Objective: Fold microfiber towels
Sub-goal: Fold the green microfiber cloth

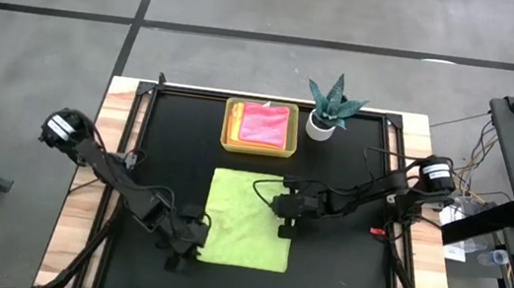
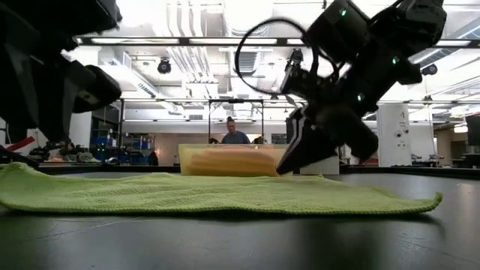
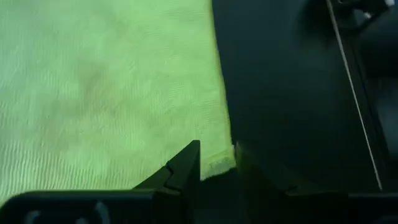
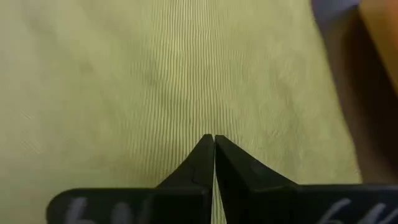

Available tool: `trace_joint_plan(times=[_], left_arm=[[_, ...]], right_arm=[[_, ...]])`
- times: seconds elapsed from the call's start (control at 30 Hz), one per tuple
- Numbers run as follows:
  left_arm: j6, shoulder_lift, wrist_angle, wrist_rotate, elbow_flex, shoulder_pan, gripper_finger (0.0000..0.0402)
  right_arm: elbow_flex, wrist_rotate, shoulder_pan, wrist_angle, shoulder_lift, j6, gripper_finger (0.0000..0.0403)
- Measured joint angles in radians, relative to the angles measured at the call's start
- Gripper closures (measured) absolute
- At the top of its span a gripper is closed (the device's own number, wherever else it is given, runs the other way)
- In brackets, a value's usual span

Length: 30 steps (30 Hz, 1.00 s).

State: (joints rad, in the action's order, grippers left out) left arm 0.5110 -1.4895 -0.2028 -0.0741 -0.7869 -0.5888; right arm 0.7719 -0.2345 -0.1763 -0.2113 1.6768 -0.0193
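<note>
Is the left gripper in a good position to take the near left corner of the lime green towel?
Probably yes. The left gripper sits at that corner of the lime green towel, its fingers a little apart with the edge between them. Nothing blocks it; the right gripper is shut over the towel's right side.

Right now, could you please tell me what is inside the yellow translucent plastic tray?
A folded pink microfiber towel lies on top in the yellow translucent plastic tray, over something orange-yellow; whatever lies beneath is covered.

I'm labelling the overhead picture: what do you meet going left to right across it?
Left gripper at the lime green towel's near-left corner → right gripper, shut, at the towel's right side → small plant in its white pot.
</note>
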Motion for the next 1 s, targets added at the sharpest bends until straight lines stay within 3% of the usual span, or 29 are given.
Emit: trace_joint_plan(times=[0.17,0.3,0.47,0.63,0.87,1.0], left_arm=[[-0.127,-0.071,0.021,-0.005,-0.06,-0.01,0.0268],[-0.267,-0.134,-0.061,-0.007,-0.103,-0.044,0.0226],[-0.327,-0.167,-0.122,-0.048,-0.123,-0.078,0.0216],[-0.335,-0.171,-0.123,-0.115,-0.124,-0.084,0.0253],[-0.336,-0.168,-0.129,-0.131,-0.124,-0.081,0.0367],[-0.328,-0.153,-0.127,-0.205,-0.13,-0.079,0.0397]], right_arm=[[0.001,0.008,-0.002,0.028,-0.047,0.008,0.0394],[0.001,0.01,-0.009,0.057,-0.086,0.024,0.0394],[0.002,0.01,-0.034,0.064,-0.104,0.02,0.0394],[0.003,0.01,-0.042,0.075,-0.104,0.02,0.0394],[0.003,0.018,-0.064,0.081,-0.104,0.027,0.0394],[0.003,0.165,-0.08,0.079,-0.104,0.065,0.0392]])
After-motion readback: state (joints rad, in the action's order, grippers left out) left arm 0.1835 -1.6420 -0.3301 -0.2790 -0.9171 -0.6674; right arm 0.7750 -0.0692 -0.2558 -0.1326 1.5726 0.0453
